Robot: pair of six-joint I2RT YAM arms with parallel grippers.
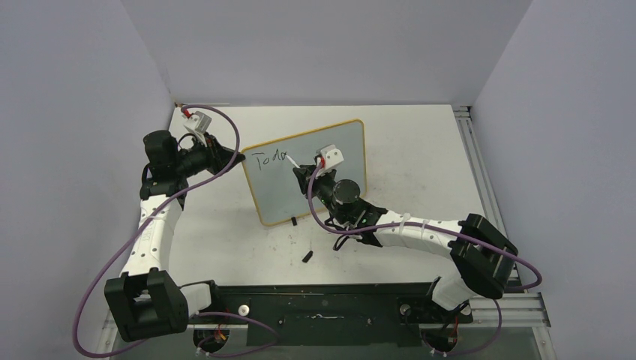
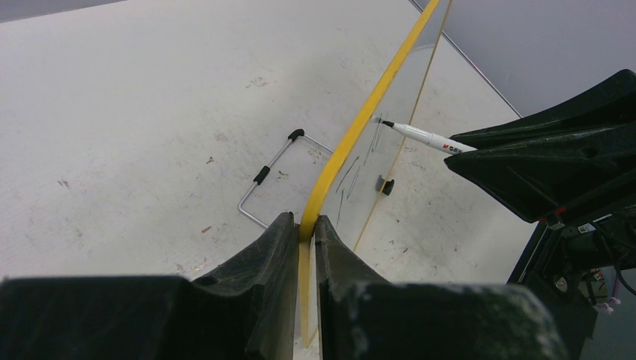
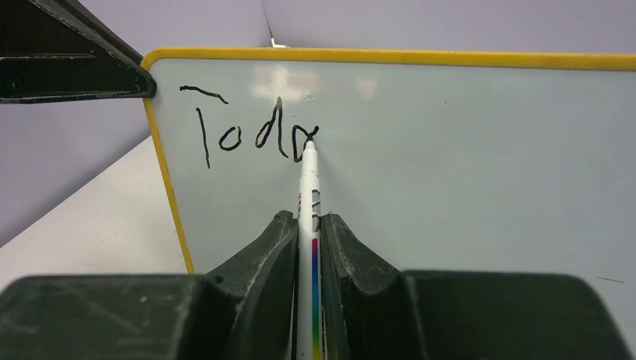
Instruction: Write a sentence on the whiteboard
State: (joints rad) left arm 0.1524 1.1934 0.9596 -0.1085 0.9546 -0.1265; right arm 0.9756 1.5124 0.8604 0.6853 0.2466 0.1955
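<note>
The whiteboard (image 1: 330,161) stands tilted on the table, pale face and yellow frame; it also shows in the right wrist view (image 3: 465,165). My left gripper (image 1: 238,158) is shut on the board's left edge, the yellow frame (image 2: 352,135) clamped between my fingers. My right gripper (image 1: 302,171) is shut on a white marker pen (image 3: 308,187), its tip touching the board face. The sentence (image 3: 251,133) reads "Toda" in black at the board's upper left; it also shows in the top view (image 1: 271,159). The pen also shows in the left wrist view (image 2: 424,136).
A small black pen cap (image 1: 307,256) lies on the table in front of the board. A black foot (image 1: 293,220) sits at the board's lower edge. A wire stand (image 2: 274,176) lies behind the board. Purple walls enclose the table on three sides.
</note>
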